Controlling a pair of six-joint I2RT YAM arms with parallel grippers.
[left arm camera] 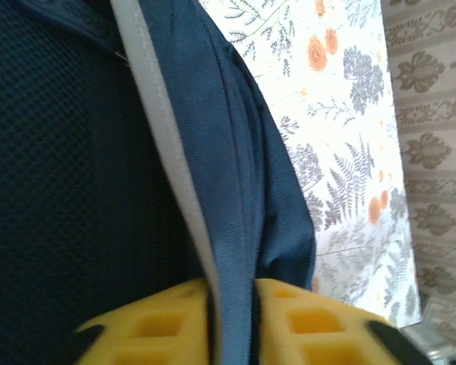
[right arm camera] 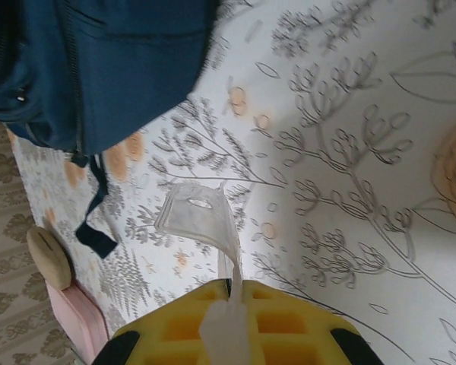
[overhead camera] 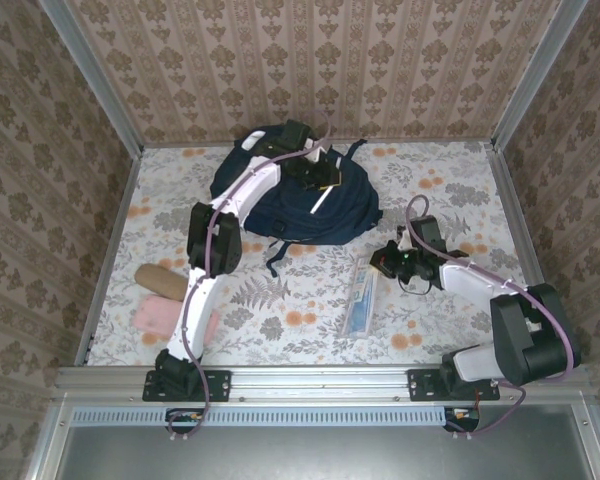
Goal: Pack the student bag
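The student bag (overhead camera: 290, 205), navy with a white stripe, lies at the back middle of the table. My left gripper (overhead camera: 321, 176) is over its top. In the left wrist view the gripper (left arm camera: 232, 295) is shut on a fold of the bag's blue fabric and white stripe (left arm camera: 167, 152), pinched between the yellow pads (left arm camera: 311, 312). My right gripper (overhead camera: 387, 262) sits right of the bag, low over the table. It (right arm camera: 232, 293) is shut on the edge of a clear plastic packet (right arm camera: 197, 217), which is held up off the cloth (overhead camera: 361, 300) at the gripped end. The bag's corner (right arm camera: 99, 68) and a dangling strap (right arm camera: 95, 217) lie beyond it.
A tan roll (overhead camera: 160, 277) and a pink item (overhead camera: 158, 315) lie at the left, beside the left arm. The floral tablecloth (overhead camera: 450, 190) runs to wallpapered walls on three sides. A metal rail (overhead camera: 310, 382) bounds the near edge.
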